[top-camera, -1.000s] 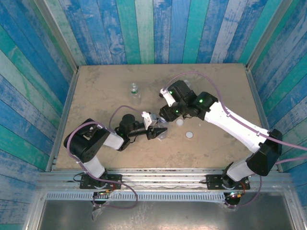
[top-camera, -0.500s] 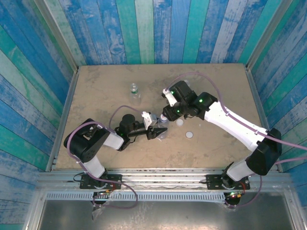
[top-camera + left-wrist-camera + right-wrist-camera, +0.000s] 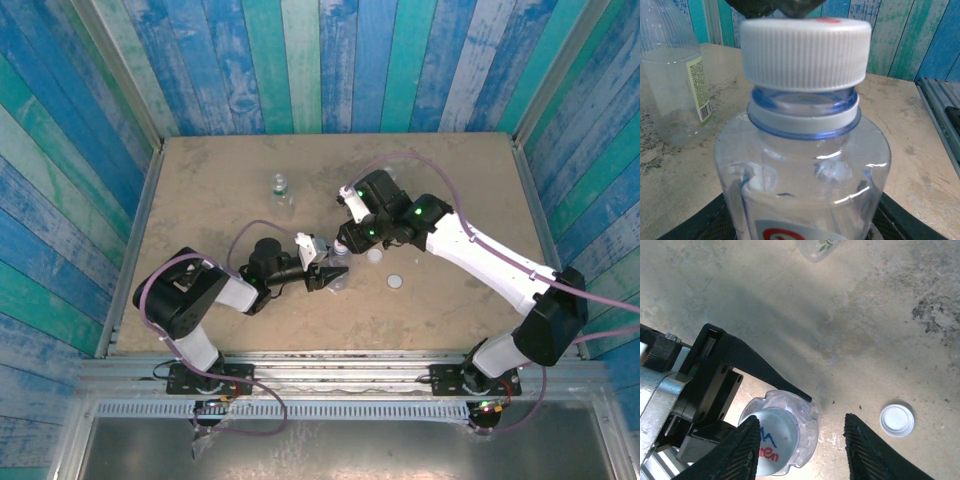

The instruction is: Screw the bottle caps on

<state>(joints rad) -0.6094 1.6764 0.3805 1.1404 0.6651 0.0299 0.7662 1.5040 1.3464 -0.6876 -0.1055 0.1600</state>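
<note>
My left gripper is shut on the blue-tinted bottle, which stands upright with its body between the black fingers. A white ribbed cap sits on the bottle's neck. My right gripper hangs over it, open. Its left finger overlaps the cap's printed top, and its right finger stands well clear of the bottle. Two loose white caps lie on the table to the right, one of these caps beside my right finger.
A taller clear bottle with a pale green label stands behind, left of centre. A second clear bottle stands behind my right arm. Blue plank walls ring the tan table.
My right gripper has shifted slightly down and left over the bottle's cap, and its fingers have drawn somewhat closer together. The left arm and the bottle have not moved.
</note>
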